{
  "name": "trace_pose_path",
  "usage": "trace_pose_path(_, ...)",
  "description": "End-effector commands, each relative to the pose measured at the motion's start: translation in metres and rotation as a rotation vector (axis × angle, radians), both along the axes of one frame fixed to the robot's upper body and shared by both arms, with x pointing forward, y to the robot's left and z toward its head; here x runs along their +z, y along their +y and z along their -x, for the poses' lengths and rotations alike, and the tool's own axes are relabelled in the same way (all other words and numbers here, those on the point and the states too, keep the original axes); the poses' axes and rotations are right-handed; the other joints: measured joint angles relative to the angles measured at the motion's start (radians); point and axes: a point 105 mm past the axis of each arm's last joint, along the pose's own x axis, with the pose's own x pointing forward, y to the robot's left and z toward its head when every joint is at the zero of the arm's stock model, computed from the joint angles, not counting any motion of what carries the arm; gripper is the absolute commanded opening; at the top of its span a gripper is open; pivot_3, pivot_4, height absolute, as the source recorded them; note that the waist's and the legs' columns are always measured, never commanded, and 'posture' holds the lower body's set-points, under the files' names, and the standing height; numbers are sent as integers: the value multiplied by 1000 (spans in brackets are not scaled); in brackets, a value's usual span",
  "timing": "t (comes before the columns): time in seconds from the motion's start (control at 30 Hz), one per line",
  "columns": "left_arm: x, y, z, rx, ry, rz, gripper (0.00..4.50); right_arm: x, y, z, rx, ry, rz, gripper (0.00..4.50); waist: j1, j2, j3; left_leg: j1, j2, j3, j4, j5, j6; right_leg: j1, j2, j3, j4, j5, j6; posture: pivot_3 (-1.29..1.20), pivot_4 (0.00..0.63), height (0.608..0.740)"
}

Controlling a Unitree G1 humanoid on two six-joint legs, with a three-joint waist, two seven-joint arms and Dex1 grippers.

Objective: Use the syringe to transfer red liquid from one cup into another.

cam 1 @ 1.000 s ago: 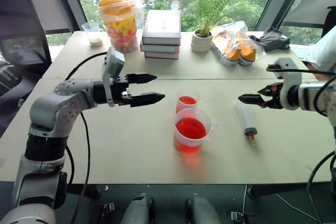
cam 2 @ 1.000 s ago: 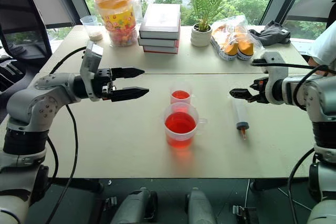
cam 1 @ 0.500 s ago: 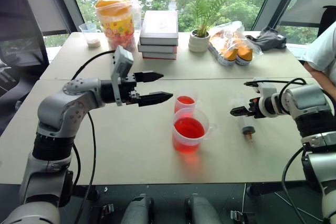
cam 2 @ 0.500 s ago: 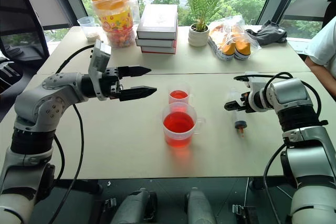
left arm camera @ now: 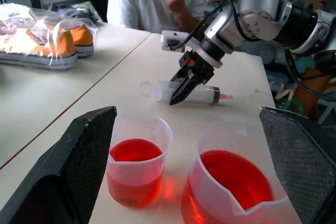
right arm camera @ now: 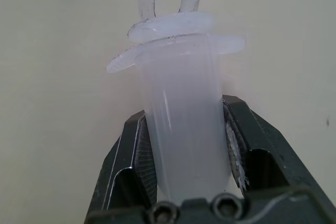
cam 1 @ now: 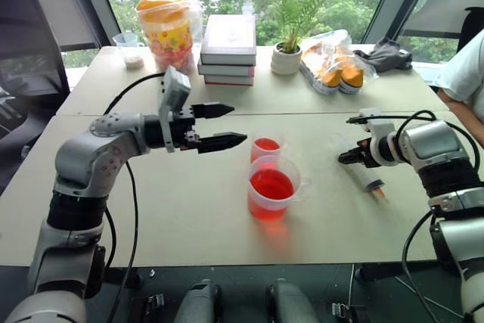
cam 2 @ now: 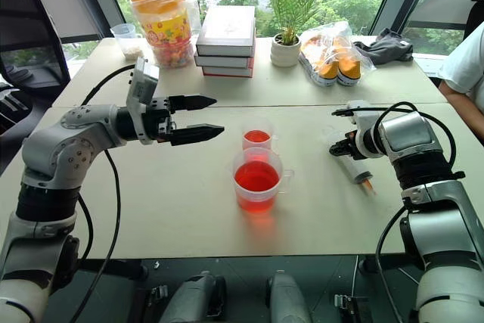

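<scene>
Right end effector (cam 2: 338,148) has just clamped onto the syringe (cam 2: 352,166) barrel near the counter's right edge; lift can follow. Left end effector (cam 1: 224,125) stays spread, idle

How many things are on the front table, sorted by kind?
Cups with red liquid: 2, the wider cup and the narrower cup
Syringes: 1, the syringe, lying with the right end effector shut on its barrel
Total: 3

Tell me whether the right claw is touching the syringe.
Touching. In the right wrist view, the right claw has both black fingers pressed against the syringe barrel, no gap either side.
</scene>
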Motion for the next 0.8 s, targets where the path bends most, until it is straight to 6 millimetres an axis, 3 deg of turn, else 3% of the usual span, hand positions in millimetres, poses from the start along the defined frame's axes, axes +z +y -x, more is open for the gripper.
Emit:
trace_pose_path(0.03, 9, -1, 0, -21, -56, -5, 4500, 107, 33, 3, 147, -415, -174, 1407, 2, 1, 0, -1, 0, 0, 0, 0, 0, -1, 0, 0, 0, 0, 0, 0, 150, 740)
trace_pose_path(0.17, 10, -1, -3, -36, -62, -13, 4500, 171, 82, 46, 428, -776, -439, 1407, 3, 0, 0, -1, 0, -1, -2, 0, 0, -1, 0, -1, -1, 0, 0, 0, 150, 740)
trace_pose_path(0.23, 11, -1, -4, -45, -65, -18, 4500, 187, 97, 68, 517, -876, -566, 1407, 3, 0, 0, -1, 0, -2, -2, 0, 0, 0, 0, -1, -1, 0, 0, 0, 150, 740)
trace_pose_path(0.3, 13, -3, -5, -55, -69, -18, 4500, 195, 114, 96, 648, -920, -800, 1407, 4, 0, 0, 0, 0, -3, -1, 0, 0, 1, -2, -2, 0, 0, 0, 0, 150, 740)
trace_pose_path(0.4, 16, -4, -6, -67, -74, -19, 4500, 188, 124, 112, 701, -924, -926, 1407, 5, -1, 0, 0, 0, -3, 0, 0, 0, 3, -3, -2, -1, 0, 0, 0, 150, 740)
trace_pose_path(0.5, 22, -7, -5, -86, -80, -19, 4500, 158, 140, 117, 718, -896, -945, 1407, 4, -1, -1, 0, -1, -3, 0, 0, 0, 3, -4, -2, -1, 0, 0, 0, 150, 740)
trace_pose_path(0.8, 32, -14, 1, -160, -85, -36, 4500, 79, 151, 102, 650, -877, -851, 1407, -2, -1, 0, 1, 0, -2, 0, 0, 0, 2, 1, -1, 1, 0, 0, 0, 150, 740)
